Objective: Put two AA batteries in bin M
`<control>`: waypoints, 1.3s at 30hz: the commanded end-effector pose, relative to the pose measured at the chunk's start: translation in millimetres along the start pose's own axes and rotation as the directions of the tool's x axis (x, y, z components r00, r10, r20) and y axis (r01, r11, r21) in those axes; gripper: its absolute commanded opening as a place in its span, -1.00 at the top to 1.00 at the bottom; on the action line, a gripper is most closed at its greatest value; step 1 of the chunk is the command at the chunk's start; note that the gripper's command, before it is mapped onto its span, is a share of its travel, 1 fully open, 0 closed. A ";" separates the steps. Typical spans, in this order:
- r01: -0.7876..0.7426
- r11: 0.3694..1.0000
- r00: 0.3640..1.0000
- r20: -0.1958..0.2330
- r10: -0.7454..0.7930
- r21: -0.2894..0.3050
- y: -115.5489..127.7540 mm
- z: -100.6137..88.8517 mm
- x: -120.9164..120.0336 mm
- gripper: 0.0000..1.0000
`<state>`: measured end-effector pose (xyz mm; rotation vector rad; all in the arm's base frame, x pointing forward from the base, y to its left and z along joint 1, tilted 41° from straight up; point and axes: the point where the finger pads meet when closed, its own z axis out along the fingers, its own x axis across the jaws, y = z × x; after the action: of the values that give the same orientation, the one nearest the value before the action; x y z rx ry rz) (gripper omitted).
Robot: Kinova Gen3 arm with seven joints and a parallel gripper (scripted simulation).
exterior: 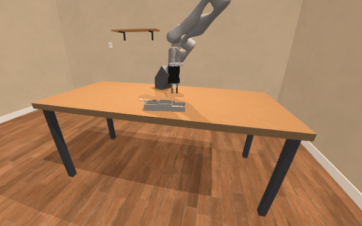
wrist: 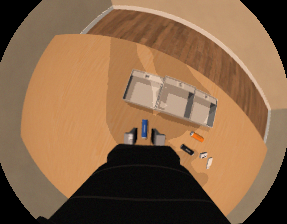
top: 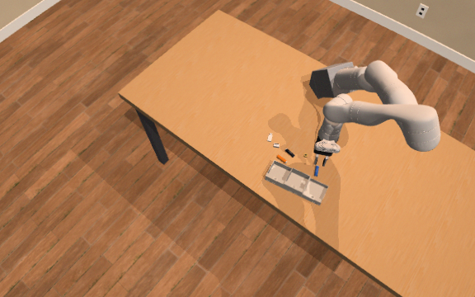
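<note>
A blue AA battery point(top: 316, 171) lies on the table just behind the grey row of three bins point(top: 296, 181). An orange battery point(top: 281, 158) and a black battery point(top: 289, 153) lie to its left. My gripper point(top: 320, 162) hangs above the blue battery, pointing down, half open and empty. In the wrist view the blue battery point(wrist: 144, 128) shows between my fingertips, with the bins point(wrist: 170, 98) beyond it. In the exterior view my gripper point(exterior: 174, 91) is well above the table top. The bins' marks are too small to read.
Two small white things point(top: 270, 137) point(top: 276, 144) and a tiny greenish thing point(top: 305, 155) lie near the batteries. The bins stand close to the table's front edge. The arm's grey base point(top: 324, 80) is behind the gripper.
</note>
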<state>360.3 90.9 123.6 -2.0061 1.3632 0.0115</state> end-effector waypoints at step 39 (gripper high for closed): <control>-0.002 1.000 1.000 -0.004 0.002 -0.006 1.3 61.9 1.2 -0.21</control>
<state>381.5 123.9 75.5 -2.0065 1.3668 0.0126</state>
